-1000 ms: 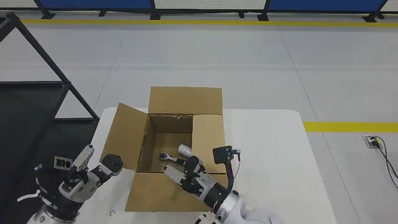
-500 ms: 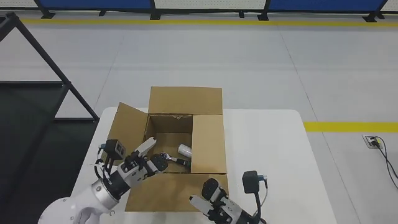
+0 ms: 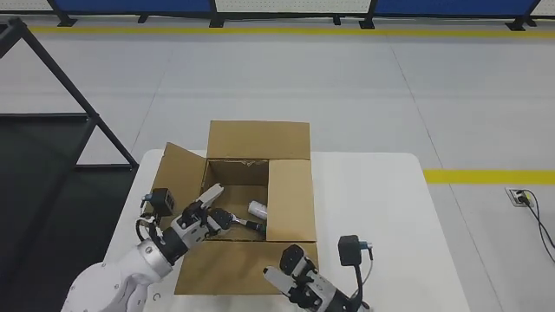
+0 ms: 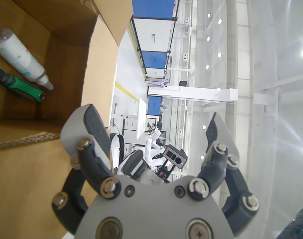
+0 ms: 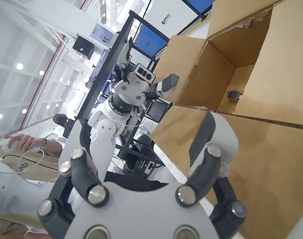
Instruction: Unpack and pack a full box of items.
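A white worktop point(image 3: 373, 204) carries a brown cardboard box point(image 3: 290, 198) that stands open near its left half, three flaps folded outward: the far flap upright, the left flap slanting up and away, the near flap lying almost flat; the right flap is over the right side of the opening. The box is plain corrugated board with torn tape scraps at the far rim, and its walls are deep enough to shade the floor. The left gripper point(image 3: 217, 208) hangs over the near left part of the opening, beside the left wall; its jaws are spread wide with nothing between them, as its own wrist view point(image 4: 152, 123) and the right wrist view point(image 5: 151, 63) both show. The right gripper point(image 3: 284, 269) sits at the worktop's near edge, over the right end of the near flap and pointing toward the box; its jaws point(image 5: 144, 128) are also apart and empty. On the box floor lies a white plastic tube point(image 4: 17, 55) with a narrow capped nozzle, near the middle. Just beside it, touching or nearly so, lies a green-and-black tool handle point(image 4: 22, 87), roughly parallel to the tube. A small round metal head point(image 5: 233, 94) rests on the floor farther along; it belongs to that handle.
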